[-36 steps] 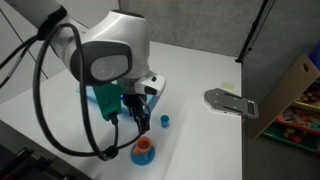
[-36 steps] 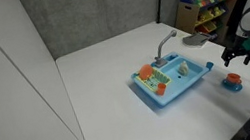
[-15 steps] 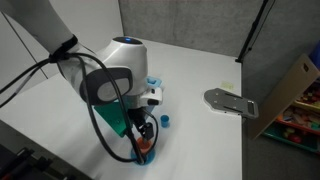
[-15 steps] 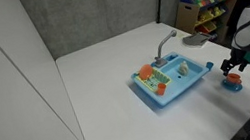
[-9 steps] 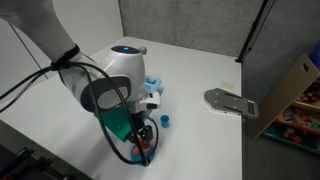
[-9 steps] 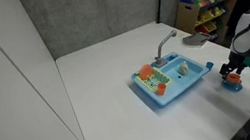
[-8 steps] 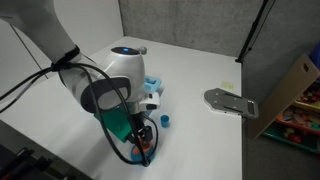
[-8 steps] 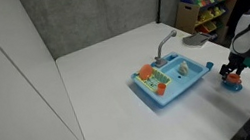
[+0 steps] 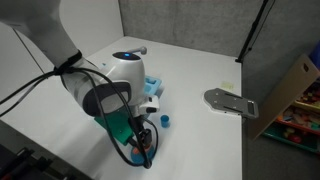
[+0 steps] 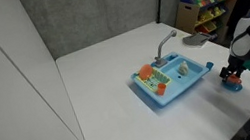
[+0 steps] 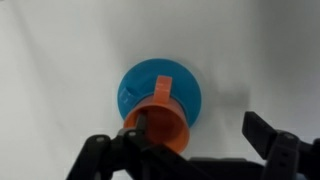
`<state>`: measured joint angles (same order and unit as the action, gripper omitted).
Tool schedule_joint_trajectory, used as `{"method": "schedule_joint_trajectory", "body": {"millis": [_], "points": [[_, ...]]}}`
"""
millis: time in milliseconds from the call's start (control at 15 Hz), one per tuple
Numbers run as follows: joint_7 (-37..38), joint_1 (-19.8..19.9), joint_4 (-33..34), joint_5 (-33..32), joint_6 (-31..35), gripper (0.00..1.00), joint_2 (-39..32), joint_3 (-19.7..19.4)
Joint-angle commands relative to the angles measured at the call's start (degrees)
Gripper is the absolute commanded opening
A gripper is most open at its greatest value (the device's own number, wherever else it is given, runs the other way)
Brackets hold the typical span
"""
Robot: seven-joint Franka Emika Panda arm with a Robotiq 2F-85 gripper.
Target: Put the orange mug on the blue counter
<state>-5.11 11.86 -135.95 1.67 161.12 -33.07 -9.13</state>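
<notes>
The orange mug (image 11: pixel 160 127) stands on a round blue plate (image 11: pixel 187 92) in the wrist view, handle pointing away from me. My gripper (image 11: pixel 200 135) is open and low over it; the left finger (image 11: pixel 138 128) sits at the mug's rim and the right finger (image 11: pixel 266 131) is well clear on bare table. In an exterior view the mug (image 10: pixel 232 82) sits under the gripper (image 10: pixel 232 72), to the right of the light blue toy sink with its counter (image 10: pixel 166 90). In an exterior view the arm hides most of the mug; the gripper (image 9: pixel 143 141) is near the table's front edge.
A tiny blue cup (image 9: pixel 165 121) stands beside the gripper. An orange-and-green rack piece (image 10: pixel 147 74) lies in the sink unit, by the grey faucet (image 10: pixel 166 43). A grey flat object (image 9: pixel 230 101) lies further off. A toy shelf (image 10: pixel 205 2) stands beyond the table.
The gripper has come down much closer around the mug over the last couple of seconds. The mug and plate have not moved.
</notes>
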Motion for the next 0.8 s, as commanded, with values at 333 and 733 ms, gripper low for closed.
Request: {"method": "schedule_joint_trajectory", "body": {"millis": [333,733], "points": [[-1.25,1.99,1.77,-0.53,-0.07,0.25,-0.93,0.81],[-1.39,2.92,1.79,-0.29,-0.82,0.00,-0.01,0.74]]}}
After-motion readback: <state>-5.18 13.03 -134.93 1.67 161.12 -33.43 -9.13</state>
